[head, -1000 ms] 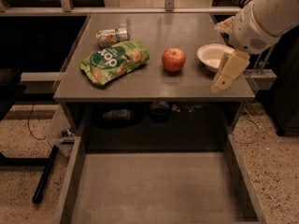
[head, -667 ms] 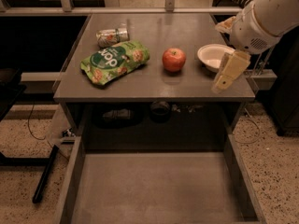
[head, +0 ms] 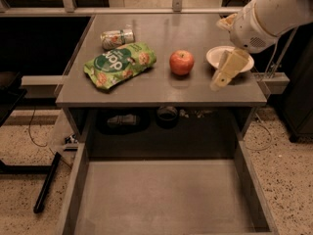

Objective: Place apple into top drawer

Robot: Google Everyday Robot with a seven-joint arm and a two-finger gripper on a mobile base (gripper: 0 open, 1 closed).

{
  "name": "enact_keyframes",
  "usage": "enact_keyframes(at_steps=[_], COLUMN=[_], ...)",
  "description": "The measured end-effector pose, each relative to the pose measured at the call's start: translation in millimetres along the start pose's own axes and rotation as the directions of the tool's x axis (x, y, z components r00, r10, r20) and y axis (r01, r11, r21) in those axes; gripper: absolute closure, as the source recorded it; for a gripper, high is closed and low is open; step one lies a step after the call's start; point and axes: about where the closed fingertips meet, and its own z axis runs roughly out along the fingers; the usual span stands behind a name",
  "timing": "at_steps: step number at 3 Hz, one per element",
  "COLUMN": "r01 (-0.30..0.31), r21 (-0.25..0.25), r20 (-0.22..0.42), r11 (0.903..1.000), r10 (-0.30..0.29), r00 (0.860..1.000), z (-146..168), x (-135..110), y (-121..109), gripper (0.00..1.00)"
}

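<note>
Hand: the hand point(head: 218, 81) hangs at the right over the white bowl point(head: 211, 57); it is open.
Apple: the apple point(head: 182, 62) sits mid-bench, just left of the hand (untouched).
Top drawer: the top drawer point(head: 161, 195) stands open, near side.
Risk: a sideways brush could roll the apple away or clip the bowl.

The white arm point(head: 274, 11) reaches in from the upper right, its tan tool point(head: 222, 77) angled down-left.
</note>
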Motion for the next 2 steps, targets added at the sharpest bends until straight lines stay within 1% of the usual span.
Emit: enact_keyframes(at_steps=[1,2], r01=[-0.028,-0.053], r21=[-0.022,-0.071], r20=[0.094,0.181], r11=[0.9993,0.9961], r10=[0.03,0.065], r00=[0.995,0.981], z=[26.0,48.1], x=[-12.9,-26.5], y=[-20.3,-32.5], gripper=[0.0,0.0])
